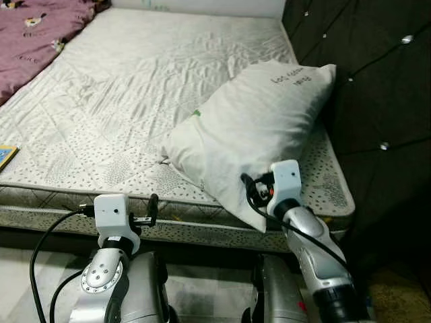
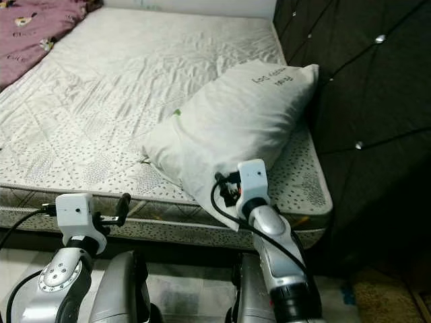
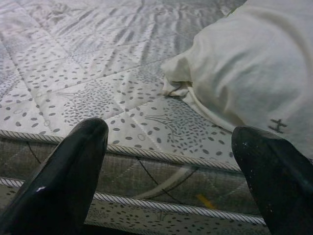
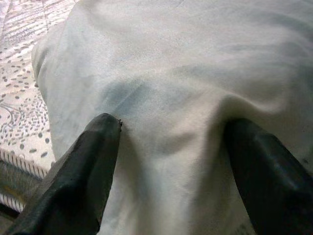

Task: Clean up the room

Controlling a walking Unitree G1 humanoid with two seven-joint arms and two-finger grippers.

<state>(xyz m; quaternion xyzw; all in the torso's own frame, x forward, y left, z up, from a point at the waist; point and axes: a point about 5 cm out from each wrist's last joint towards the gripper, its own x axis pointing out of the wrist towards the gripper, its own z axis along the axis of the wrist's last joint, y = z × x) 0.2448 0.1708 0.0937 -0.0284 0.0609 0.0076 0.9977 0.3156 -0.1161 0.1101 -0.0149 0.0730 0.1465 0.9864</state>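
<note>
A white pillow (image 1: 256, 128) lies tilted on the near right part of the bare quilted mattress (image 1: 128, 87), its far end leaning against the dark headboard (image 1: 377, 87). My right gripper (image 4: 171, 142) is at the pillow's near corner, which overhangs the bed edge. It is open, with both black fingers (image 4: 93, 161) pressed into the fabric so that the cloth bulges between them. My left gripper (image 3: 171, 147) is open in front of the mattress edge, left of the pillow, holding nothing.
A purple blanket (image 1: 34, 33) covers the far left of the bed. A flat blue and yellow object (image 1: 5, 156) lies at the mattress's left edge. The padded headboard runs along the right side, with tiled floor (image 1: 202, 289) below the bed edge.
</note>
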